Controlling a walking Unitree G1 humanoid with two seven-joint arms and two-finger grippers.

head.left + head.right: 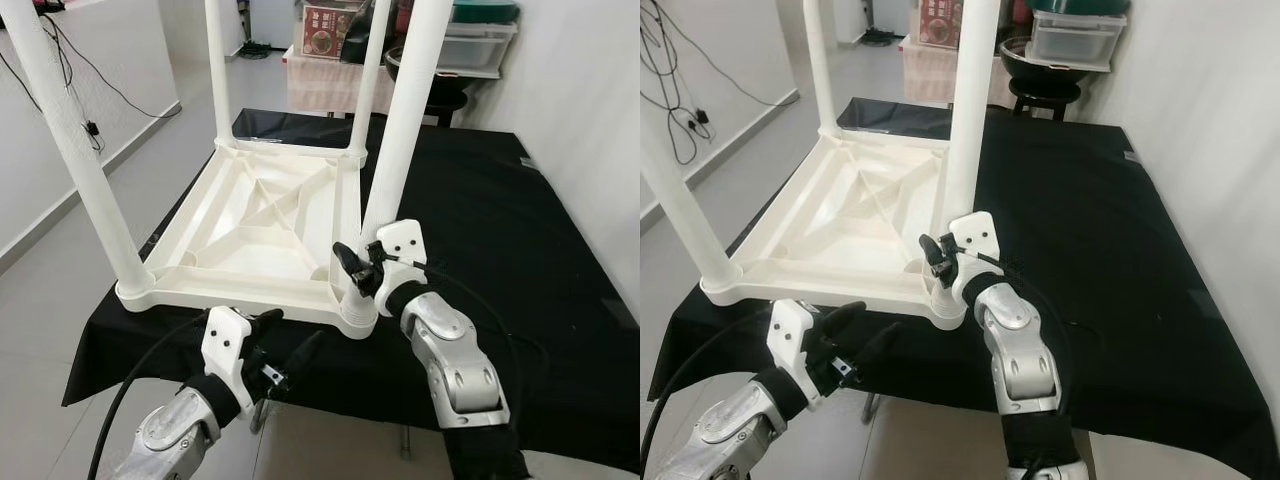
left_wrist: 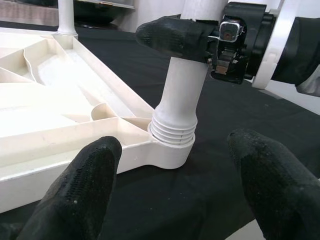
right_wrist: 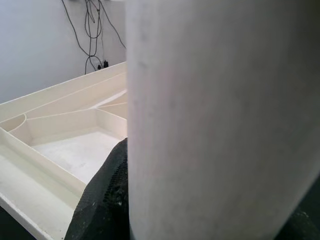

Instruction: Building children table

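Right gripper pinching the near-right leg just above its threaded base, where it enters the corner socket of the upturned tabletop on the black cloth. Leg axis upright. Left gripper, fingers spread, hovers just nearer, facing the socket.

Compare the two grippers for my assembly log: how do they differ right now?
The right gripper is closed on the near-right table leg; the left gripper is open, holding nothing. The right sits just above the leg's socket; the left hovers at about the same height, off the table's front edge. Both have black fingers.
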